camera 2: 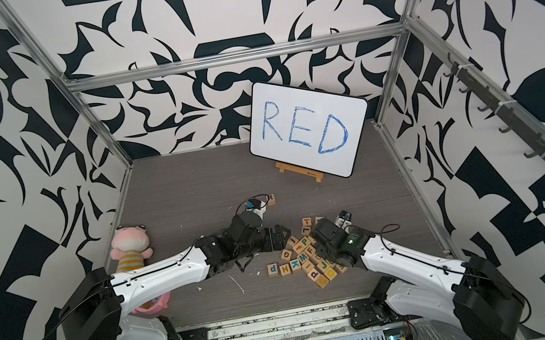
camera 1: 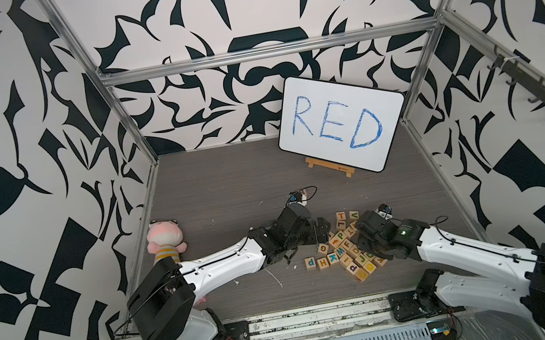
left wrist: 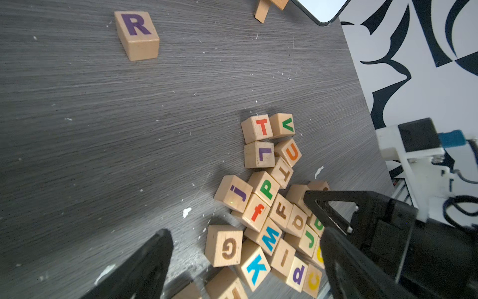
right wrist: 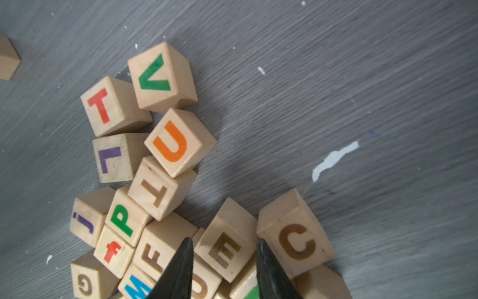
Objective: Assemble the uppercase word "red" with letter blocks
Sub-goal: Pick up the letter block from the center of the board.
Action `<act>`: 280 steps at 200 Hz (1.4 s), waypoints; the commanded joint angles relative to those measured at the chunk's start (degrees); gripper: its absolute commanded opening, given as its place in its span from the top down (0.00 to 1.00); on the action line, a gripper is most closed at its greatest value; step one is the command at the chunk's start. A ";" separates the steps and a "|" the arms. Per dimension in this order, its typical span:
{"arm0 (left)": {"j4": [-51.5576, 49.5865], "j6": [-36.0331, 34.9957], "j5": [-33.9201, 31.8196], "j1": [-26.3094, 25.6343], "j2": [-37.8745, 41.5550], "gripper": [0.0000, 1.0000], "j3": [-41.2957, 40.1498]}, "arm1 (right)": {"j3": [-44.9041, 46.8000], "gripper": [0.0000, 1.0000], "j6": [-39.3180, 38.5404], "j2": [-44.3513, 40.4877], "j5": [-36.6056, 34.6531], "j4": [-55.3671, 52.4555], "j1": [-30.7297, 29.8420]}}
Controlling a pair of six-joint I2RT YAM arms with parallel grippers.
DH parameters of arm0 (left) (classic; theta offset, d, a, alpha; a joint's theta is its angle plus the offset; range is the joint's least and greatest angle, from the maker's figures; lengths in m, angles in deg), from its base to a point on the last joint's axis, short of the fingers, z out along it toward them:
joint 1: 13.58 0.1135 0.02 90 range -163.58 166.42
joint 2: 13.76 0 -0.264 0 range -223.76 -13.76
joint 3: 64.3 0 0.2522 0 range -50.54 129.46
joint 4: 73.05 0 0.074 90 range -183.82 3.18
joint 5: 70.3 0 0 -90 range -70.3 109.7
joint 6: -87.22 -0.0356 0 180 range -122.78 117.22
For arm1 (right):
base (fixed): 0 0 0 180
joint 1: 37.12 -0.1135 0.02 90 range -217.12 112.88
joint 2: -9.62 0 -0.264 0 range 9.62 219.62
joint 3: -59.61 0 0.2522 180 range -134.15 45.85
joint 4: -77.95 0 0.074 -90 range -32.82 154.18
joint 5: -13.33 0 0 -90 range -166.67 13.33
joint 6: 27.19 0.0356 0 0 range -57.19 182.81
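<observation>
Reaches low and forward with the left arm [camera 1: 222, 261], wrist turned toward the middle, left gripper [left wrist: 236, 214] spread wide. Angles the right arm [camera 1: 464, 251] inward from the other side, wrist pitched steeply down, pinching the E block [right wrist: 225, 252] between the 2 fingers [right wrist: 181, 269] of the right gripper [right wrist: 225, 244].

A white board [camera 1: 342, 123] near the table's [camera 1: 228, 185] far edge, right of its middle, bears "RED" handwritten in blue capitals. Of the letter blocks, the R block [left wrist: 136, 35] lies alone between board and pile and shows a dark purple R. The pile, right of the table's middle toward the near edge, holds the red T block [left wrist: 258, 128], green V block [left wrist: 283, 125], purple L block [left wrist: 260, 154], orange U block [left wrist: 288, 152], brown T block [left wrist: 282, 173], purple j block [left wrist: 234, 192], green P block [left wrist: 265, 187], red f block [left wrist: 254, 212], brown F block [left wrist: 280, 211], blue M block [left wrist: 269, 236], brown G block [left wrist: 225, 246], blue K block [left wrist: 254, 269], purple p block [left wrist: 297, 274] and yellow C block [left wrist: 314, 281]. The right wrist view adds the brown E block [right wrist: 225, 252] and, touching it, the brown C block [right wrist: 296, 242]. Left of the pile stand the blue p block [camera 1: 311, 263] and brown H block [camera 1: 322, 263].
</observation>
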 commanded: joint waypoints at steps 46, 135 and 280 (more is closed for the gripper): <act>0.29 -0.10 0.46 0.13 -0.58 0.06 -0.75 | -1.28 0.60 -0.02 2.02 -2.14 1.06 -0.21; 0.25 -1.18 -0.18 0.09 -0.31 0.06 -1.02 | -4.09 0.60 -1.15 6.84 -1.09 2.35 -0.21; 0.03 -1.86 -1.03 0.13 1.06 0.07 -1.41 | -4.95 0.60 -5.04 6.94 -1.70 1.07 -0.20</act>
